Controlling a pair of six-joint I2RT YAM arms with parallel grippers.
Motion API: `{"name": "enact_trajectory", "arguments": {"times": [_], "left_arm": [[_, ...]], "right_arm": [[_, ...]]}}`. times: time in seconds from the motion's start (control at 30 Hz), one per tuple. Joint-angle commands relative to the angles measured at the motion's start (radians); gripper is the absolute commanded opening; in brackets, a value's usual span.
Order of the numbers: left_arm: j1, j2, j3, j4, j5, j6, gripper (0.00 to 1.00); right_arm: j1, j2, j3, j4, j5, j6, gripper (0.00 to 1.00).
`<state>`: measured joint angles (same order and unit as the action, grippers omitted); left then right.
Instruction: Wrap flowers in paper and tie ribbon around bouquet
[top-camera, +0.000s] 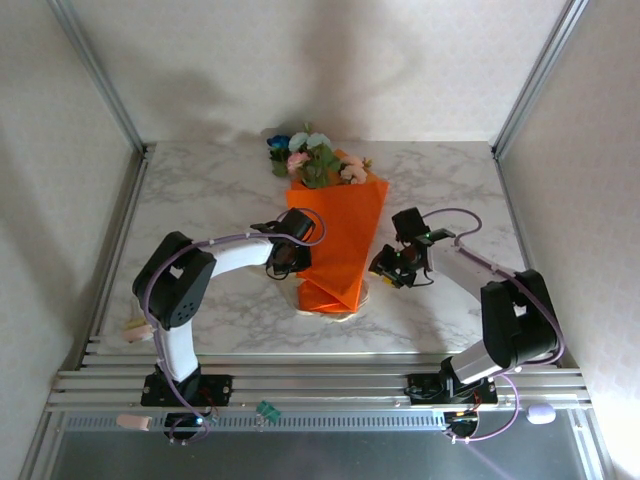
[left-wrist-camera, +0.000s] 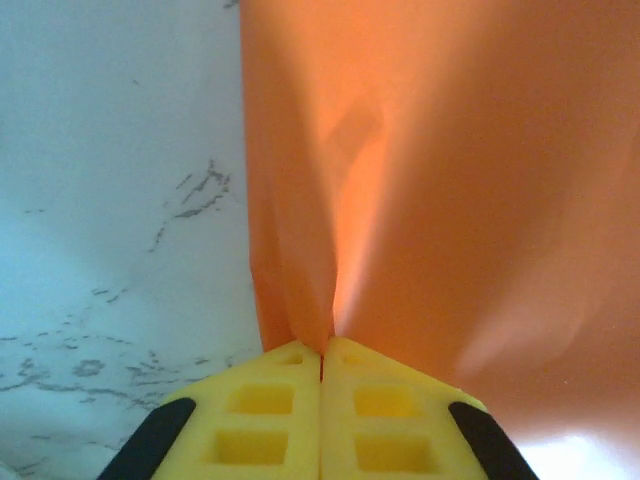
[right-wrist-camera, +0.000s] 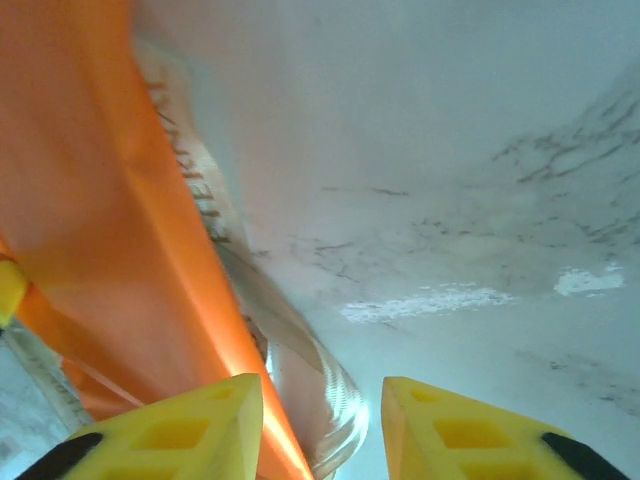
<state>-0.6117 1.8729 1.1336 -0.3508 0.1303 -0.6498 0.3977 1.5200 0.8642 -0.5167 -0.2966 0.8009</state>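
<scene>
The bouquet (top-camera: 338, 240) lies on the marble table as an orange paper cone, with the flowers (top-camera: 312, 158), pink, white and blue, spilling from its far wide end. My left gripper (top-camera: 290, 255) is at the cone's left edge. In the left wrist view the left gripper (left-wrist-camera: 322, 345) is shut on a pinched fold of the paper (left-wrist-camera: 450, 200). My right gripper (top-camera: 386, 268) sits by the cone's right edge. In the right wrist view the right gripper (right-wrist-camera: 320, 395) stands open. A loop of the cream ribbon (right-wrist-camera: 345, 405) lies between its fingers, beside the paper (right-wrist-camera: 90, 200).
The ribbon (top-camera: 340, 311) peeks out from under the cone's narrow near end. A metal frame rail (top-camera: 320, 380) runs along the near edge, and upright posts (top-camera: 100, 75) stand at the back corners. Bare marble table (top-camera: 200, 190) shows on both sides.
</scene>
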Motion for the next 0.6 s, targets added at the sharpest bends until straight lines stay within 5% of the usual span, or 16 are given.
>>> {"name": "enact_trajectory", "arguments": {"times": [0.0, 0.4, 0.5, 0.57], "left_arm": [[0.009, 0.009, -0.034, 0.002, -0.025, -0.003, 0.0], [0.045, -0.031, -0.064, 0.002, -0.003, 0.015, 0.0], [0.056, -0.042, -0.081, 0.018, 0.009, 0.013, 0.0], [0.061, -0.046, -0.084, 0.022, 0.016, 0.015, 0.0]], "right_arm": [[0.029, 0.071, -0.036, 0.083, -0.078, 0.048, 0.33], [0.06, 0.185, 0.003, 0.13, -0.049, 0.096, 0.19], [0.059, 0.202, 0.002, 0.145, -0.033, 0.117, 0.02], [0.055, 0.201, 0.015, 0.137, -0.005, 0.128, 0.0]]}}
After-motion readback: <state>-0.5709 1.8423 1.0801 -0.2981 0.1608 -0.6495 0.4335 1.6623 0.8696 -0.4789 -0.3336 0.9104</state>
